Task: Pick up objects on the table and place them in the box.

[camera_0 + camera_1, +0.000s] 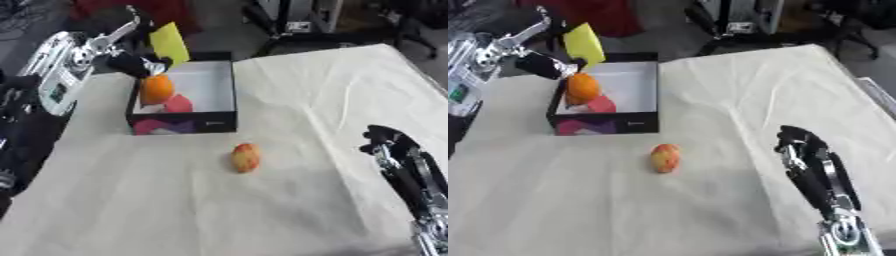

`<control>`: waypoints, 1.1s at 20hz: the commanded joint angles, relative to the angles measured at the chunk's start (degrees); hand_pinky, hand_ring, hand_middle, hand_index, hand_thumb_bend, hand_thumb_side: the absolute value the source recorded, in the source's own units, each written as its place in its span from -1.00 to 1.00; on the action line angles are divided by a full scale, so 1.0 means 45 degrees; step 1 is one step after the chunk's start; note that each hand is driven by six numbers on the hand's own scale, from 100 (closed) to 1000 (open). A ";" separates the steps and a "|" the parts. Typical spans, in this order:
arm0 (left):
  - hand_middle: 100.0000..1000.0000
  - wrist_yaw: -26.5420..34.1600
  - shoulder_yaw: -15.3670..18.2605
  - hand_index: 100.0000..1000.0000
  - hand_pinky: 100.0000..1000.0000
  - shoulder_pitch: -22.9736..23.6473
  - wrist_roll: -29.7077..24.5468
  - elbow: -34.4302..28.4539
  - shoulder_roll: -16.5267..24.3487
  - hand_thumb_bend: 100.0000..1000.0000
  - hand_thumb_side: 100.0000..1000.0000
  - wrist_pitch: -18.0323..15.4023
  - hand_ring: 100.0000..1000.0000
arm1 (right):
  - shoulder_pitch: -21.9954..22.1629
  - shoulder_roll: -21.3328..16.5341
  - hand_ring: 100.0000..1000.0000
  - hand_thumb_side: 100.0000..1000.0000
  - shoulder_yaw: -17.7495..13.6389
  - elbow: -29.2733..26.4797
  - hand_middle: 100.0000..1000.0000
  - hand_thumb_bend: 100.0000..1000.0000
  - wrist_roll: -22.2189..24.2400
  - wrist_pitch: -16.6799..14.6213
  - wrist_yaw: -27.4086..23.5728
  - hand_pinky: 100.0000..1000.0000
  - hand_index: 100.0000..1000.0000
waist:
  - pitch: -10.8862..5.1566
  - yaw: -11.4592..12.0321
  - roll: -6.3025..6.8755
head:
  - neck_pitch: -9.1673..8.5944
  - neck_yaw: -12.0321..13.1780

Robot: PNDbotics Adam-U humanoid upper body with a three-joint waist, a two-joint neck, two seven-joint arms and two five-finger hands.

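Box far left on table, fruit before it, right hand right.

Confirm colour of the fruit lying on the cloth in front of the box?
Yellow-orange with red patches; the fruit shows best in the left eye view, apart from the box.

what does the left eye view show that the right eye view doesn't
Only the left eye view shows the dark gear along the table's left edge beside the left arm's silver casing. Both views show the right hand with its wrist joint below. Both show the left hand with the orange at the box, and a red-yellow fruit on the cloth.
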 commanded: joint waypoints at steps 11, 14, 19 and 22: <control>0.13 -0.2829 0.1399 0.59 0.28 -0.0823 0.2893 0.4758 -0.1112 -0.52 -0.01 0.0487 0.02 | -0.0201 0.0027 0.23 0.33 0.0029 -0.0074 0.33 -1.00 0.0087 -0.0046 -0.0083 0.44 0.55 | -0.0160 -0.0070 -0.0237 | -0.0021 0.0041; 0.33 -0.2988 0.1453 0.71 0.36 -0.0858 0.3251 0.5277 -0.1140 -0.18 0.37 0.0120 0.17 | -0.0195 0.0028 0.23 0.33 0.0029 -0.0075 0.33 -1.00 0.0088 -0.0045 -0.0078 0.44 0.55 | -0.0156 -0.0050 -0.0241 | -0.0021 0.0031; 0.55 -0.2892 0.1422 0.83 0.45 -0.0827 0.3701 0.5166 -0.1014 0.40 0.92 -0.0056 0.34 | -0.0188 0.0030 0.23 0.33 0.0000 -0.0075 0.33 -1.00 0.0065 -0.0041 -0.0060 0.44 0.55 | -0.0154 -0.0006 -0.0238 | -0.0021 -0.0024; 0.55 -0.2501 0.1379 0.82 0.45 -0.0773 0.3947 0.4841 -0.0769 0.44 1.00 -0.0076 0.34 | -0.0183 0.0028 0.23 0.33 -0.0032 -0.0070 0.33 -1.00 0.0038 -0.0035 -0.0043 0.44 0.55 | -0.0157 0.0041 -0.0229 | -0.0021 -0.0078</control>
